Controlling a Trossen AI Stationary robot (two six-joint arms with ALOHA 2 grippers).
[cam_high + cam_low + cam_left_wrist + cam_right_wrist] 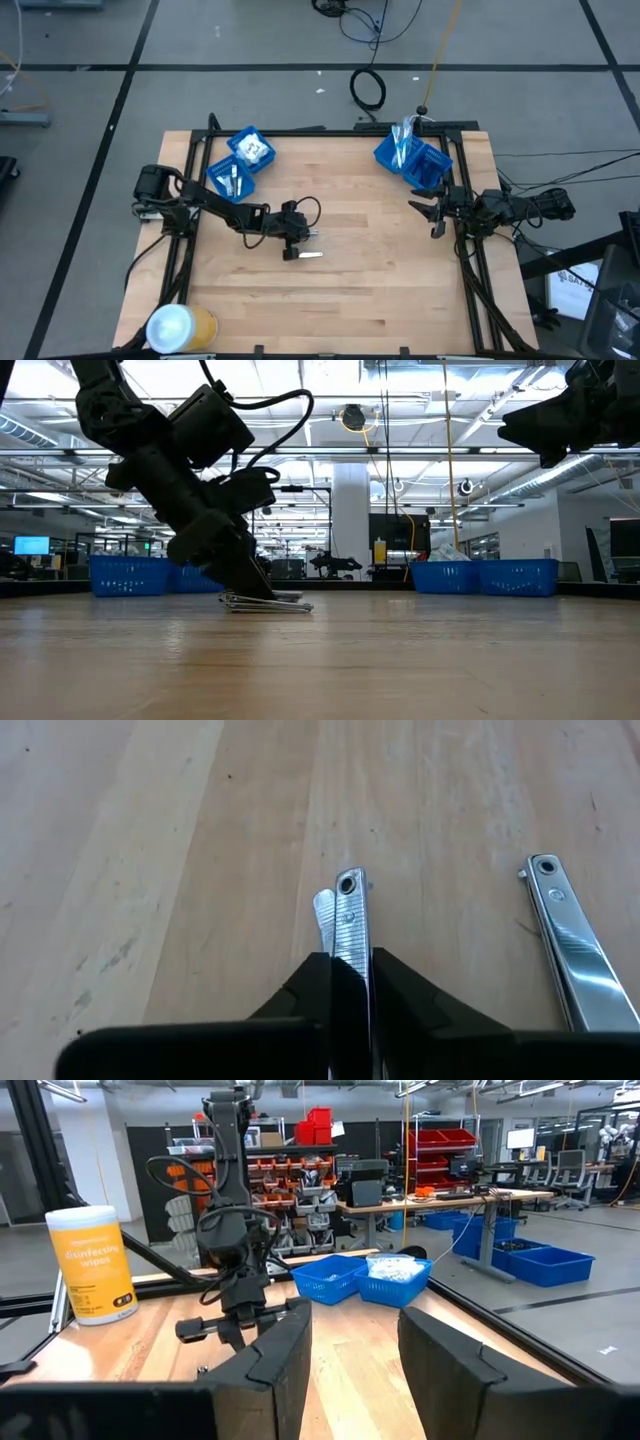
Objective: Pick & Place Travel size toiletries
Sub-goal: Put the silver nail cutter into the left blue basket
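My left gripper (296, 246) is low over the middle of the table, shut on a silver nail clipper (350, 920). A second silver clipper (565, 945) lies flat on the wood just beside it. In the low view both show as thin silver strips (270, 601) at table height under the left fingers. My right gripper (432, 216) hangs open above the table's right edge, next to the right blue bins, and holds nothing. Its open fingers frame the right wrist view (355, 1350). My left gripper pinches the silver clipper between its two fingers, which press on its long edges. The riveted end (349, 885) sticks out past the fingertips. The fingers slant down from the table's left. The clipper lies about level at the table top; whether it is lifted clear, I cannot tell.
Two blue bins (240, 165) stand at the far left of the table and two more (412, 155) at the far right, holding small white items. A yellow-and-white wipes canister (180, 328) stands at the near left corner. Bare wood (380, 270) lies between the arms.
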